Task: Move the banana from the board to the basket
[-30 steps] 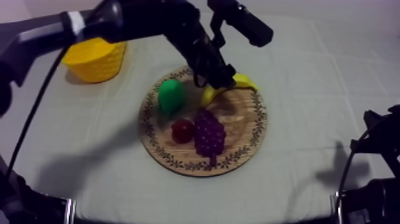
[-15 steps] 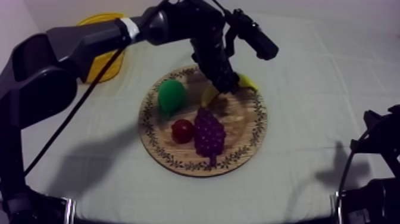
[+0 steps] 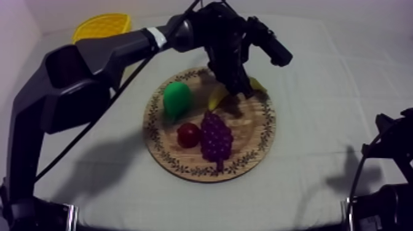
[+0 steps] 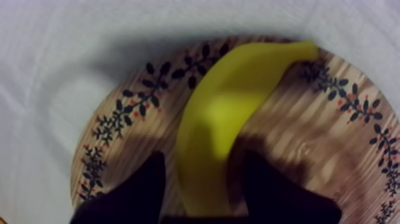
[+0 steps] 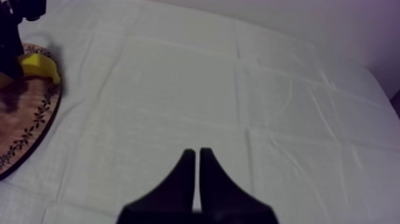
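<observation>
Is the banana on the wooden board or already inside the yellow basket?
On the wooden board. The banana lies flat on it, between the open fingers of the left gripper; the yellow basket stands apart.

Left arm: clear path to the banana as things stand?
Probably yes. The left gripper hangs right over the banana on the wooden board, open fingers either side of it, nothing between them and the fruit.

The banana (image 4: 232, 113) and the basket (image 3: 101, 26) are showing plain yellow. The board (image 4: 333, 149) is showing brown wood grain, its rim carrying dark leaf sprigs with red dots. The pear (image 3: 176, 98) is showing green, the grapes (image 3: 216, 137) purple, the small red fruit (image 3: 188, 134) red. The desk (image 3: 332, 92) is showing grey-white.
</observation>
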You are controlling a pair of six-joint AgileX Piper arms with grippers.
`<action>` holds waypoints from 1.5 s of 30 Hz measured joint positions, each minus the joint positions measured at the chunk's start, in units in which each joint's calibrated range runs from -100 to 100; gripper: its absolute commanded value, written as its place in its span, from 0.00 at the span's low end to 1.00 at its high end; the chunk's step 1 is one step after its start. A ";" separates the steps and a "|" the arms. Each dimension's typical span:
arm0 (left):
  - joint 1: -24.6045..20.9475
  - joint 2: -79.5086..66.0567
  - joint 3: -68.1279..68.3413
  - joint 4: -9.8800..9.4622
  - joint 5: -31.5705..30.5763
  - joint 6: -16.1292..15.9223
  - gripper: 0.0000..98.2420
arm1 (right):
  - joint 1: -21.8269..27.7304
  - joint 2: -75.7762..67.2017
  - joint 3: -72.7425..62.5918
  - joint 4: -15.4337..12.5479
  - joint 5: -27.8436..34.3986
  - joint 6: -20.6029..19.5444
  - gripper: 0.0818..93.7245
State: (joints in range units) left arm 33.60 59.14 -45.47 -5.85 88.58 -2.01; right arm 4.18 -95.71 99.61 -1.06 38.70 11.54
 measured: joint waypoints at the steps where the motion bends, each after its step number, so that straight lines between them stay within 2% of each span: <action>1: 0.11 0.62 -0.82 -0.20 0.76 0.15 0.39 | 0.00 0.00 0.00 0.00 0.00 0.00 0.00; 5: 0.47 2.66 -4.13 -1.24 3.96 0.74 0.33 | 0.00 0.00 0.00 0.00 0.00 0.00 0.00; 14: 0.67 0.84 -4.55 -4.06 4.71 2.76 0.28 | 0.00 0.00 0.00 0.00 0.00 0.00 0.00; 21: -1.26 -5.98 -4.58 -7.84 8.71 4.26 0.24 | 0.00 0.00 0.00 0.00 0.00 0.00 0.00; 26: -4.22 -12.05 -3.13 -10.60 11.05 4.33 0.24 | 0.00 0.00 0.00 0.00 0.00 0.00 0.00; 30: -7.24 -17.14 0.47 -11.93 11.23 4.29 0.24 | 0.00 0.00 0.00 0.00 0.00 0.00 0.00; 40: -17.49 -28.07 11.96 -13.25 10.35 3.98 0.24 | 0.00 0.00 0.00 0.00 0.00 0.01 0.00; 45: -22.03 -28.68 16.28 -13.61 8.42 3.72 0.24 | 0.00 0.00 0.00 0.00 0.00 0.01 0.00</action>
State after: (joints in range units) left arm 11.57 30.46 -29.19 -19.45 97.01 1.71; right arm 4.18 -95.71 99.61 -1.06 38.70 11.55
